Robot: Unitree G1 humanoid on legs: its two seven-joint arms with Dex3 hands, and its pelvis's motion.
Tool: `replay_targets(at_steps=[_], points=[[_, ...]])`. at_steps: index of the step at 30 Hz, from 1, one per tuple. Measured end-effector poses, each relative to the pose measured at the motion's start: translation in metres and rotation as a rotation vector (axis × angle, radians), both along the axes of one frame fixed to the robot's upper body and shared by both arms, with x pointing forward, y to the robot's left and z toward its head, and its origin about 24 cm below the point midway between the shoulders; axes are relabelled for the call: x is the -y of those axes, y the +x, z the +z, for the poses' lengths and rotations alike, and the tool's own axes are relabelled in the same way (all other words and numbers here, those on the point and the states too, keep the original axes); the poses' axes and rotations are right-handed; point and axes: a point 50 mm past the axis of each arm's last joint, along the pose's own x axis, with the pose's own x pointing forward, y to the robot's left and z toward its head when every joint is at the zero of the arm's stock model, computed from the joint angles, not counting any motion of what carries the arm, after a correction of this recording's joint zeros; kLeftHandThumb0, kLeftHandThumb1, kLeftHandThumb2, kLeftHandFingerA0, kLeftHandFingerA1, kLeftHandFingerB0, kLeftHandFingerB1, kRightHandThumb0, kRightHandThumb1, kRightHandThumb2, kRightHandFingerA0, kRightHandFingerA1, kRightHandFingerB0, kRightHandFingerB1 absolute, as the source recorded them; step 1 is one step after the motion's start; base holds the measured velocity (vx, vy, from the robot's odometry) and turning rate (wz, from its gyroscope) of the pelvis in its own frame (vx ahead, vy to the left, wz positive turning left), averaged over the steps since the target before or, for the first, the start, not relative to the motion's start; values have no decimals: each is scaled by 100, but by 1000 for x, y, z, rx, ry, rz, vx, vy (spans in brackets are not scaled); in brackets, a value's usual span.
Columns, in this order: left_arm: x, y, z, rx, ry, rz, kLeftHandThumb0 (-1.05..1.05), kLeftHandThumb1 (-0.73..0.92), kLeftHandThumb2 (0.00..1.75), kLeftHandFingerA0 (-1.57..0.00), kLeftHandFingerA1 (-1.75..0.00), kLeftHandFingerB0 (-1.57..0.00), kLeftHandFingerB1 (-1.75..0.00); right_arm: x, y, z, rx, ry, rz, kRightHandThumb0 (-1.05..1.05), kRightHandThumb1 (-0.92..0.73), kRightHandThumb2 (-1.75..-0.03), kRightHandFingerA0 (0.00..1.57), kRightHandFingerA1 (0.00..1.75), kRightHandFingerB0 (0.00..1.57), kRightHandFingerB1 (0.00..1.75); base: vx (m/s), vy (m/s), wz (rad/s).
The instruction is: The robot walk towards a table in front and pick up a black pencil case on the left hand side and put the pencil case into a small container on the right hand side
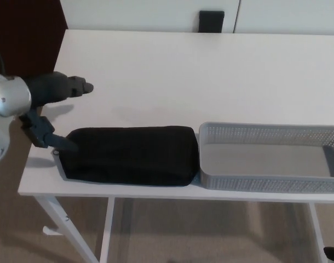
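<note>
Beside the left hand's (46, 109) spread fingers sits the case's (128, 155) left end, ungripped, its far end touching the basket (268, 181); reaching now, next they should close.

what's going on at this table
A humanoid robot's left hand is at the left end of a black pencil case, fingers apart, thumb at its edge; no grip yet. The case lies on the white table, right against an empty grey mesh basket. The right hand is barely in view.
</note>
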Motion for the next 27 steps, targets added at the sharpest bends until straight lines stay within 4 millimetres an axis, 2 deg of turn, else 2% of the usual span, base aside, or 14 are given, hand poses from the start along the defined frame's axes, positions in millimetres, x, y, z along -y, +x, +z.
replay_targets(at_steps=[6,14,27], points=[[8,-2,6,-1,15,-33,-59,39,73,0,0,0,0,2,1,1,0,6,-16,-27,-64,-58,50,48,29,36,0,0,0],[12,-3,4,-7,44,-44,-60,39,74,0,-1,0,0,2,5,3,8,5,-15,-28,-65,-59,50,47,27,36,0,0,0],[12,-1,-26,-81,56,-2,-61,39,77,0,0,0,0,2,10,7,21,4,-21,-28,-64,-58,46,47,25,35,0,0,0]])
